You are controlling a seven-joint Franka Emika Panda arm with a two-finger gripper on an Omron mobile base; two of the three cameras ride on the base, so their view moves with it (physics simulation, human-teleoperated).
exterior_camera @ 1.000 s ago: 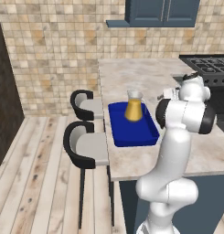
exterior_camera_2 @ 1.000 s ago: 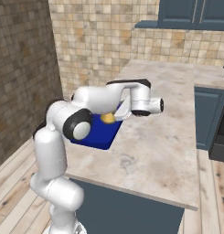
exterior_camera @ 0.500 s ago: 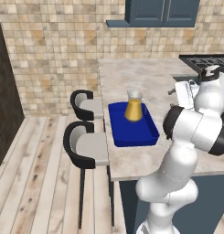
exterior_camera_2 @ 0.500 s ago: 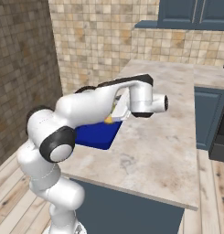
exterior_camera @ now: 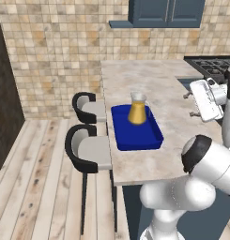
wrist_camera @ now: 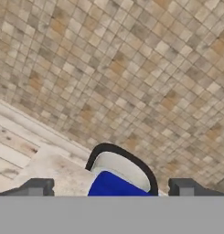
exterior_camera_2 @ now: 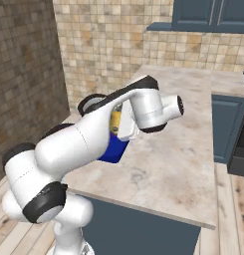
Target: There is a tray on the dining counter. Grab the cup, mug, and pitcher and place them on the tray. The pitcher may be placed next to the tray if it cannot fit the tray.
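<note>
The deep-blue tray (exterior_camera: 135,133) lies on the beige dining counter (exterior_camera: 149,75), near its left edge. The clear pitcher (exterior_camera: 137,108), orange-yellow in its lower part, stands upright at the tray's far end. My gripper (exterior_camera: 190,105) hangs above the counter to the right of the tray. It is open, holds nothing and is turned sideways toward the tray. In the hand view the gripper (wrist_camera: 111,188) looks over a blue corner of the tray (wrist_camera: 115,185). In the right base view my arm covers most of the tray (exterior_camera_2: 113,149) and the pitcher (exterior_camera_2: 115,121). The cup and mug are out of view.
Two black-and-grey bar stools (exterior_camera: 88,105) (exterior_camera: 88,150) stand along the counter's left side over a wooden floor. A tiled wall rises behind, with blue cabinets (exterior_camera: 165,11) above. A black stove (exterior_camera: 212,65) sits at the far right.
My arm has folded back and the hand has drifted right, away from the pitcher. The pitcher and tray have stayed in place, and the jaws have stayed open.
</note>
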